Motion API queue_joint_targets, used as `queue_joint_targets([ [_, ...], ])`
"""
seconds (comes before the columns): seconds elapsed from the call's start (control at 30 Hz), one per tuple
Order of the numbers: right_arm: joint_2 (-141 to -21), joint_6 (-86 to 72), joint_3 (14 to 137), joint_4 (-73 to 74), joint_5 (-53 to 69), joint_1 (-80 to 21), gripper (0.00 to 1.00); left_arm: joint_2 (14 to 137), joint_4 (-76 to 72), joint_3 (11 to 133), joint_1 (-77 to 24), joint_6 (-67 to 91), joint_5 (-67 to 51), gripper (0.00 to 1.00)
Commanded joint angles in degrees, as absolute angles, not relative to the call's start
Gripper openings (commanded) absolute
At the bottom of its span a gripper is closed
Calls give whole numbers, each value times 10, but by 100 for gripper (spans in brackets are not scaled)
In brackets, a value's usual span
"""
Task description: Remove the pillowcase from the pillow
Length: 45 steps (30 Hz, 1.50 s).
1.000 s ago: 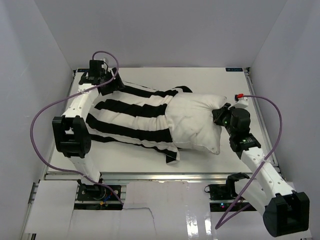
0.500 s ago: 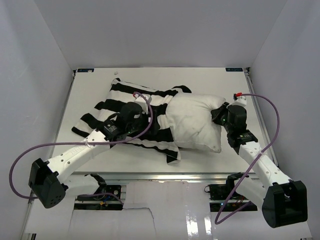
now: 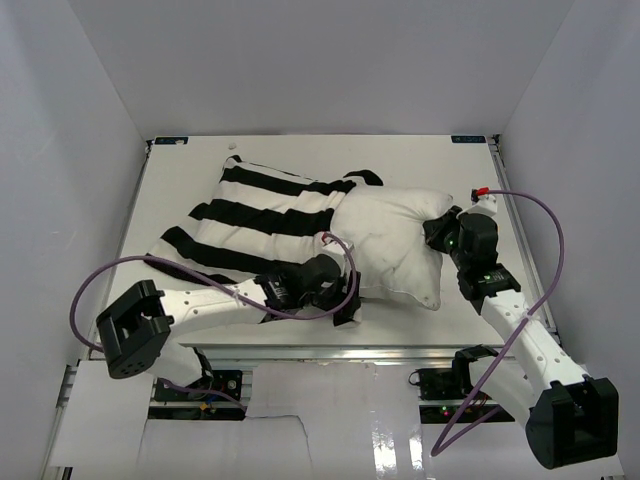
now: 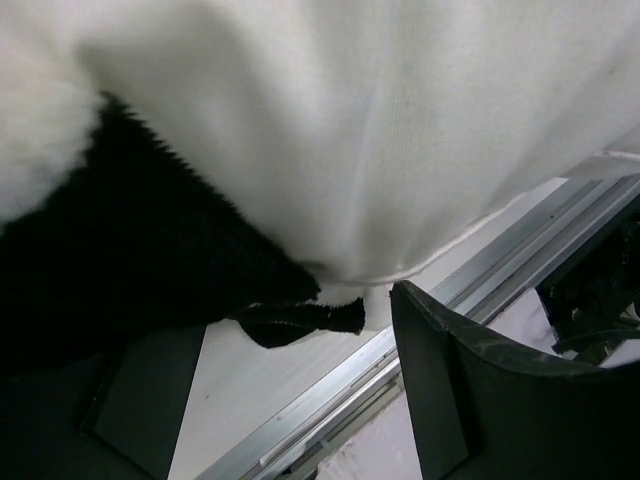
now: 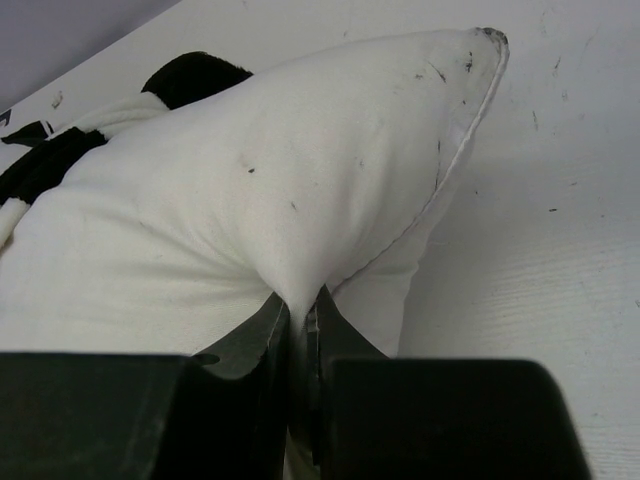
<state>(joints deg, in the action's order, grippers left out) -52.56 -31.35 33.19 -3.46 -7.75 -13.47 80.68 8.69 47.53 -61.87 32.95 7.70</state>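
A white table [image 3: 470, 175] is seen, bounded at its near side by a metal rail [image 4: 340, 388]. Directly on it are laid the off-white pillow [image 3: 390, 245] and the black-and-white striped pillowcase [image 3: 255, 215], which is drawn over the pillow's left end. A fold of the pillow is pinched between the closed jaws of the right gripper [image 3: 437, 232], and bare tabletop is shown to the right of them. A black corner of the pillowcase is found just ahead of the spread jaws of the left gripper [image 3: 348, 298], between them.
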Motion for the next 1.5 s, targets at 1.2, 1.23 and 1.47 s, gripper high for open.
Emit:
queue_joint_targets([
  [1.2, -666, -92, 629, 155, 173, -82, 84, 685, 127, 510, -510, 304, 348, 0],
  [1.23, -649, -87, 635, 165, 163, -104, 88, 692, 131, 525, -510, 301, 351, 0],
  [1.47, -635, -33, 726, 283, 57, -191, 90, 701, 105, 518, -509, 312, 326, 0],
])
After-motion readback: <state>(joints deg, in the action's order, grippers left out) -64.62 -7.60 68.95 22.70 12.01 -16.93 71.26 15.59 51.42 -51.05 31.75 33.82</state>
